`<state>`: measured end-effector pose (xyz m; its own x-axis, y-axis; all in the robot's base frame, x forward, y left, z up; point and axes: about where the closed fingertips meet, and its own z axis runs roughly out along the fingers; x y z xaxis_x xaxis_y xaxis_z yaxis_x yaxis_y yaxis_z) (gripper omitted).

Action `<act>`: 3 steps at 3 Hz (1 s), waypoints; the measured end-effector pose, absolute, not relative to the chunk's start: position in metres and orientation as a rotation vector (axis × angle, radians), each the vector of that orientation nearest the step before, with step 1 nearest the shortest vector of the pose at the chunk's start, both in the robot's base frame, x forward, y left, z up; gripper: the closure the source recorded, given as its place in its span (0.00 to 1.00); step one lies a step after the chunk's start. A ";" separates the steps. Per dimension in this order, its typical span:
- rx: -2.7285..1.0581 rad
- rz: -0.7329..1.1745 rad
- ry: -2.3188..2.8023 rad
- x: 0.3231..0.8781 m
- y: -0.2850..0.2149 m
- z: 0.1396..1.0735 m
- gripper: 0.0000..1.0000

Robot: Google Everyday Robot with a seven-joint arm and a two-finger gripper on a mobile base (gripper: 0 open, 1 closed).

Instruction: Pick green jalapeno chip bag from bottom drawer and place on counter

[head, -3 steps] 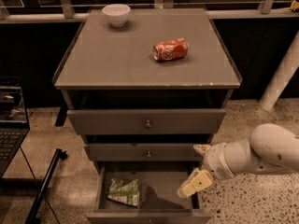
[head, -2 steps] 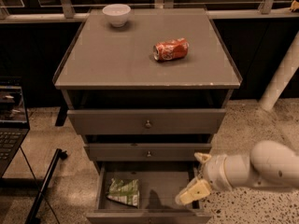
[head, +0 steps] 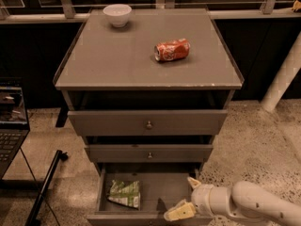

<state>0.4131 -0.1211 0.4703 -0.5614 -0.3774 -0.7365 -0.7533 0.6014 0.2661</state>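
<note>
Nearest, at the lower right, the robot's smooth white arm (head: 254, 204) reaches in from the right. Its claw (head: 186, 197) hangs over the right end of the bottom drawer (head: 160, 188), below the desk's front right corner. Its two pale, cream fingers are spread apart with nothing between them.

The drawer is a shallow grey-brown tray, pulled out. The green jalapeno chip bag (head: 125, 193) lies flat in its left half, crumpled foil with white patches, well apart from the claw and with bare drawer floor between them.

Above it, the middle drawer (head: 117, 153) and the top drawer (head: 108, 122) each stick out a little and carry a small round knob.

The desk (head: 117, 60) is a flat, matt grey-brown square with a thin worn front edge. An orange-red soda can (head: 172, 50), dented, lies on its side right of the middle. A small white bowl (head: 117, 14) stands by the far edge, near the far left corner.

Left of the desk are a laptop (head: 9, 126) and a slanting black rod (head: 44, 188); right of it a white post (head: 282, 79) rises from speckled floor (head: 249, 145).
</note>
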 end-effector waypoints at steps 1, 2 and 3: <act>-0.870 0.824 2.213 0.423 -0.104 0.410 0.00; -0.861 0.902 2.247 0.433 -0.084 0.363 0.00; -0.863 0.918 2.247 0.432 -0.078 0.358 0.00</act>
<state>0.4321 -0.0777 0.3579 -0.6374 -0.3482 -0.6874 -0.7299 0.5586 0.3939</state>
